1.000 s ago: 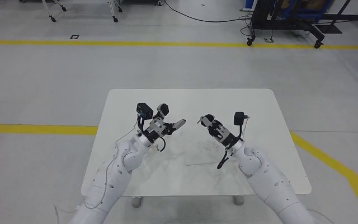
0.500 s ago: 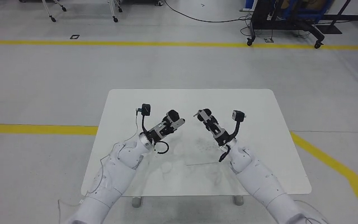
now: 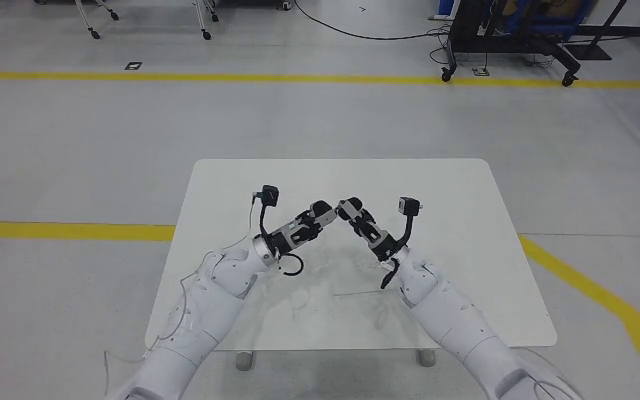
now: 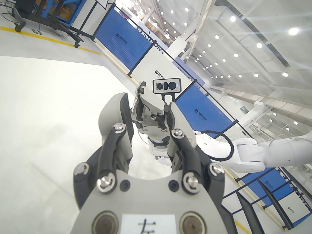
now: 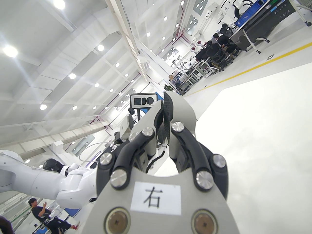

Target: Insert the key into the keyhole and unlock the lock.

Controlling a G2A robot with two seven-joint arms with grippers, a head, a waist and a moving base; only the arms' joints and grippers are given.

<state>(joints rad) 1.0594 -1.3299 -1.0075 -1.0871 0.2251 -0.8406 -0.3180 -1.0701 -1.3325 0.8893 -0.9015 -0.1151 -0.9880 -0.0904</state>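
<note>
Left wrist view: the left pincer [image 4: 148, 102] is spread. The right pincer [image 5: 166, 105], pinching what looks like the key [image 4: 139, 96], points into that gap.

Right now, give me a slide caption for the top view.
Above the white table, the left end effector and right end effector sit nearly tip to tip.

A white table [image 3: 450, 190] stands on a pale grey floor [image 3: 320, 120] crossed by yellow lines [image 3: 300, 76]. Beyond it, at the far right, is a black wheeled rack [image 3: 520, 47], with a dark cable [image 3: 370, 38] lying on the floor beside it. Blue panels [image 4: 121, 37] in black frames fence the area. Round lamps [image 4: 293, 31] dot the high white ceiling [image 5: 73, 25]. Desks [image 5: 263, 25] and black chairs [image 5: 217, 52] stand along the hall's far side.
</note>
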